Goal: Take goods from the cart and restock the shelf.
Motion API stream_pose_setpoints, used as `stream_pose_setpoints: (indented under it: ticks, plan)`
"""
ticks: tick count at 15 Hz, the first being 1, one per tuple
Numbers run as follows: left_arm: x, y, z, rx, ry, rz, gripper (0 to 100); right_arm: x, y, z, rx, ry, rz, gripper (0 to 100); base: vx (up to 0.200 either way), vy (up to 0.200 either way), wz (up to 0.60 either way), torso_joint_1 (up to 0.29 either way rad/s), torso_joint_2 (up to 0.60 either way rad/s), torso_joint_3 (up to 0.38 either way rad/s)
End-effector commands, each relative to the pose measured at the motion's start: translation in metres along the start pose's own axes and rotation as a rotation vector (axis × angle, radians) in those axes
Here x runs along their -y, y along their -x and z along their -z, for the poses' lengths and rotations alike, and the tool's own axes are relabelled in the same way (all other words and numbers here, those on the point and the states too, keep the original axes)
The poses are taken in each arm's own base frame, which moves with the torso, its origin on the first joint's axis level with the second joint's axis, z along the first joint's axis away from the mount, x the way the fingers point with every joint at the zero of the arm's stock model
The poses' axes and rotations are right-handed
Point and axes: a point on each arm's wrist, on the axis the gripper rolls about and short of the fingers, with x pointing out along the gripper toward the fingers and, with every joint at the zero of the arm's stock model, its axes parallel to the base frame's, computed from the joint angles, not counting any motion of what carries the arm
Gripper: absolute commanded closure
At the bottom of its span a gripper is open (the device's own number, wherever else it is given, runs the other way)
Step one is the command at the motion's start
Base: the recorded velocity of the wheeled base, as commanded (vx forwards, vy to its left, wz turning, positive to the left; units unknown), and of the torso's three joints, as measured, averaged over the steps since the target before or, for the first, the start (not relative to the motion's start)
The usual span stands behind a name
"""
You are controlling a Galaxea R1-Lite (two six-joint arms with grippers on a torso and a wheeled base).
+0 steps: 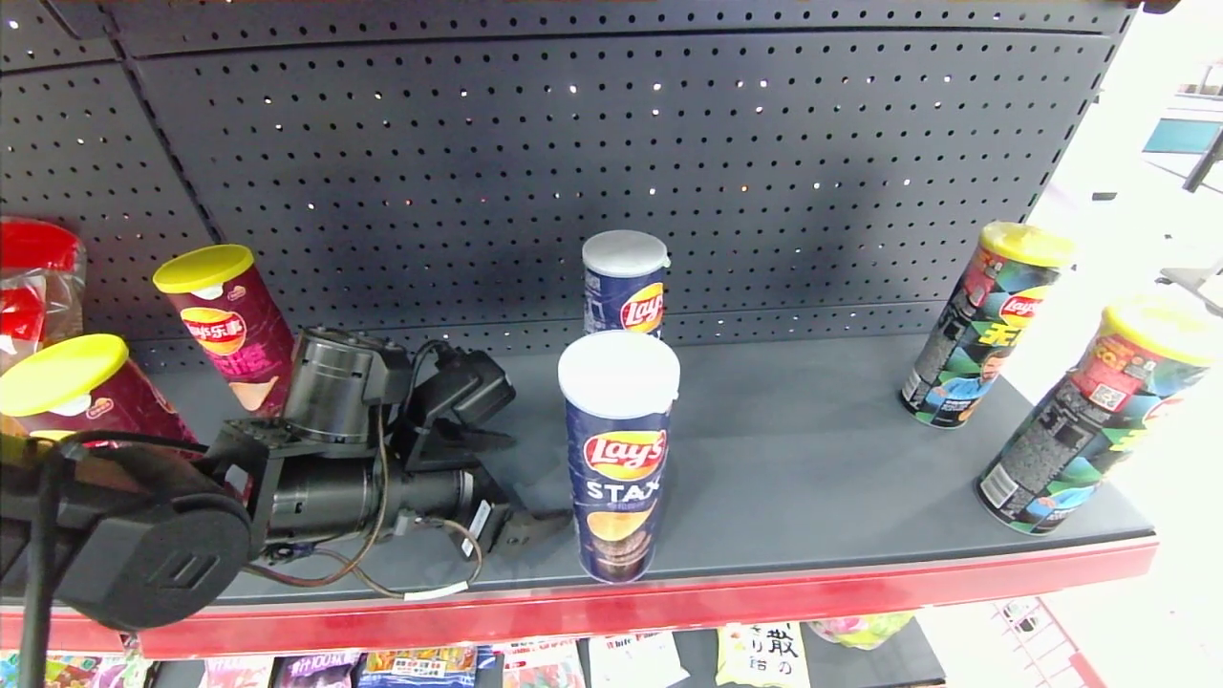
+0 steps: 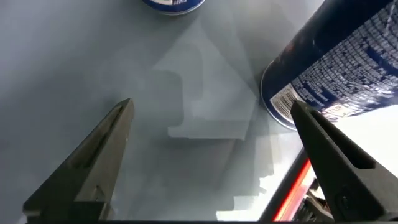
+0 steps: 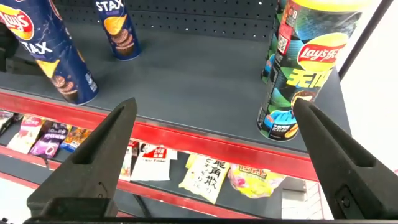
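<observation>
Front can (image 1: 618,459) — navy, white lid. Left cans (image 1: 229,330) maroon, yellow-lidded; right cans (image 1: 979,330) black-green mosaic. Shelf (image 1: 812,449) grey, red-edged

Left arm (image 1: 325,497), black and jointed, lying low and nearly level, stretched in from the left side. Round motor housing and loose looping cables just behind the left claw (image 1: 511,483). Claw pointing forward and toward the right, jaws spread wide and empty. Two dark tapered fingers (image 1: 535,523), one farther back than the other, an open gap between them. Up close from the left wrist, both pointed tips well apart, angled inward from the claw's base. Right claw (image 3: 214,102) likewise spread wide and empty: two long, dark, wedge-shaped prongs widening back toward the wrist, tips far apart, pointing forward.
</observation>
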Motion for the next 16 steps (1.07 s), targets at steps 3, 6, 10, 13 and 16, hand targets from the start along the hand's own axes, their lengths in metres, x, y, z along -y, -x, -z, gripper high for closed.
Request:
stream_pose_setpoints:
  ticks: [3, 6, 10, 13, 16]
  plan:
    - [0.000, -0.004, 0.001, -0.008, 0.002, 0.003, 0, 0.000, -0.001, 0.001, -0.008, 0.000, 0.001, 0, 0.000, 0.000, 0.00, 0.000, 0.00, 0.000]
    - [0.001, -0.007, -0.001, 0.003, -0.006, 0.011, 0, 0.000, -0.002, 0.001, -0.011, 0.001, -0.001, 0, 0.000, 0.000, 0.00, 0.000, 0.00, 0.000]
    - [0.002, -0.009, -0.002, 0.003, -0.007, 0.014, 0, 0.000, -0.002, 0.001, -0.013, 0.001, -0.001, 0, 0.000, 0.000, 0.00, 0.000, 0.00, 0.000]
    - [-0.001, -0.002, 0.003, -0.004, 0.007, -0.003, 0, 0.000, -0.002, 0.002, -0.016, 0.002, -0.001, 0, 0.000, 0.000, 0.00, 0.000, 0.00, 0.000]
    - [0.002, 0.036, 0.004, 0.050, 0.008, -0.033, 0, 0.000, -0.002, 0.020, -0.058, 0.013, -0.002, 0, 0.000, 0.000, 0.00, 0.000, 0.00, 0.000]
